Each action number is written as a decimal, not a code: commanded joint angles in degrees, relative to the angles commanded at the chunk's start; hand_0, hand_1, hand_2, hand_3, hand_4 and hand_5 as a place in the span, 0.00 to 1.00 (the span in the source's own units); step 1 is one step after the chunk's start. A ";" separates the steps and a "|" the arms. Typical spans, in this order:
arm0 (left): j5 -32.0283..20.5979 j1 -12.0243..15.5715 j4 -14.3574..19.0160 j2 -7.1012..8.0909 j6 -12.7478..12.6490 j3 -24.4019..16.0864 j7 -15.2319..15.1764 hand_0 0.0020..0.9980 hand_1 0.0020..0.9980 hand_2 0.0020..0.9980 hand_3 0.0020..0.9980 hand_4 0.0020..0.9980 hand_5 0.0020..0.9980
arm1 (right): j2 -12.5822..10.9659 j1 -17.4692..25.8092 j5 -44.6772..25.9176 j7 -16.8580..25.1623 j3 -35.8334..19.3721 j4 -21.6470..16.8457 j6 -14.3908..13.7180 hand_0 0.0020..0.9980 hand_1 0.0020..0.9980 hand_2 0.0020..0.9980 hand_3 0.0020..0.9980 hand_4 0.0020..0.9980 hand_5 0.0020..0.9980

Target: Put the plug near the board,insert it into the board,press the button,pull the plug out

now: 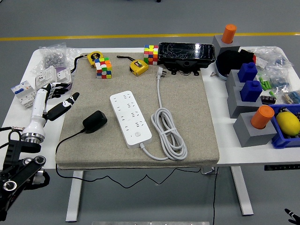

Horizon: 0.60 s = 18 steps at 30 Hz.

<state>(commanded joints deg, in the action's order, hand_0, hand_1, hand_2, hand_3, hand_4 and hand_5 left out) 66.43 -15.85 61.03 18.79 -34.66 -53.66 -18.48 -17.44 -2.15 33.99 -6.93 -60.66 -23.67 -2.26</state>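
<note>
Reaching for the black plug (94, 121) just left of the board (131, 119), we bring our open, empty left robot hand (55, 99) out to the left of it.

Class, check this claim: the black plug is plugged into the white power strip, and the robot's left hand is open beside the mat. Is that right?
Not quite. In the head view the black plug lies loose on the mat, left of the white power strip, not inserted. The left hand is indeed open beside the mat.

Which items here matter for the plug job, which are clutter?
Job: black plug; white power strip; left hand, open, beside the mat.
Clutter: Rubik's cubes; tape measures; black case; blue and grey blocks.
</note>
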 joint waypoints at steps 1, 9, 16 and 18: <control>0.08 0.03 -0.03 -0.03 0.06 0.00 0.25 0.57 0.61 0.56 0.58 0.84 0.36 | 0.03 0.03 -0.01 0.00 0.03 0.01 0.01 0.57 0.66 0.68 0.60 0.97 0.49; 0.03 -0.21 0.29 0.17 0.40 0.13 0.91 0.52 0.58 0.55 0.58 0.83 0.36 | 0.05 -0.06 -0.07 -0.03 0.28 -0.03 0.12 0.57 0.66 0.68 0.60 0.97 0.49; 0.14 -0.57 0.51 0.34 0.74 0.23 1.56 0.48 0.57 0.55 0.58 0.84 0.39 | -0.08 -0.34 -0.10 -0.07 0.49 -0.03 0.10 0.57 0.66 0.68 0.60 0.97 0.49; 0.23 -0.60 0.58 0.39 0.75 0.37 1.68 0.48 0.57 0.55 0.58 0.85 0.39 | -0.10 -0.42 -0.09 -0.08 0.62 -0.01 0.08 0.57 0.66 0.68 0.60 0.97 0.49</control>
<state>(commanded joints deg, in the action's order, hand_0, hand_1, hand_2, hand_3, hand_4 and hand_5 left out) 66.66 -16.44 61.61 19.18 -33.91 -53.28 -16.80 -17.54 -2.57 33.89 -7.01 -60.04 -23.68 -2.17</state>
